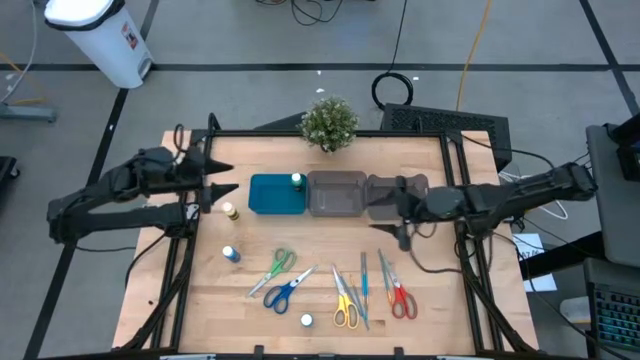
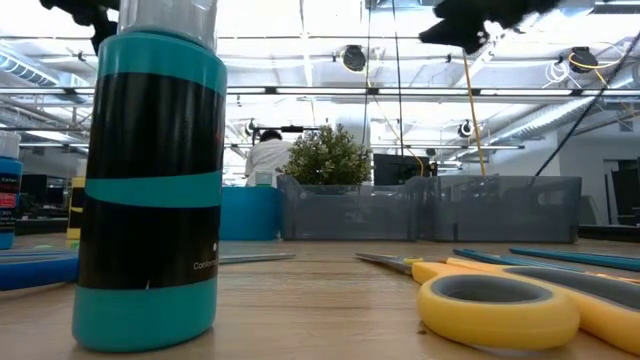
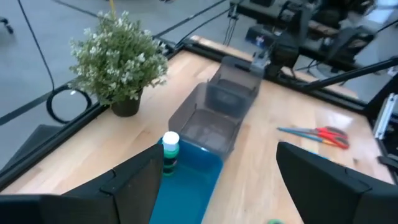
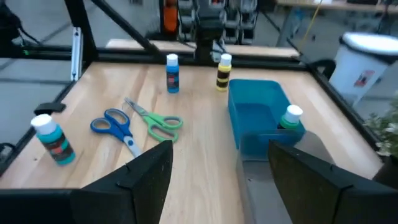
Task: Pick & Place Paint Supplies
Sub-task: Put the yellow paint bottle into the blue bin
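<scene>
A: What is the room looking like?

B: A grey floor is lying around a wooden table (image 1: 250,300), and a white bin (image 1: 100,35) is standing off at the far left corner. Behind the table, in the low view, a person in white (image 2: 268,158) is sitting with their back turned.

A: And the biggest things on the table?

B: The two arms. The left gripper (image 1: 228,190) is hovering at the left edge, jaws standing wide and holding nothing. The right gripper (image 1: 392,213) is hanging beside the grey bins (image 1: 365,193), part open and also empty.

A: What is sitting between them?

B: The teal tray (image 1: 270,197), touching the bins' left side, with a plant (image 1: 329,123) standing at the far edge behind them.

A: Where are the supplies lying?

B: The green bottle (image 1: 297,181) is standing in the tray's far right corner. The rest are lying on bare wood nearer the front: green scissors (image 1: 279,265), blue scissors (image 1: 284,293), yellow scissors (image 1: 344,303) and red scissors (image 1: 398,295), with blue sticks (image 1: 364,277) lying between the last two.

A: And the other bottles?

B: The yellow bottle (image 1: 231,211) is standing just left of the tray, the blue bottle (image 1: 231,254) nearer the front left, and the teal bottle (image 1: 306,320) is standing at the front edge.
</scene>
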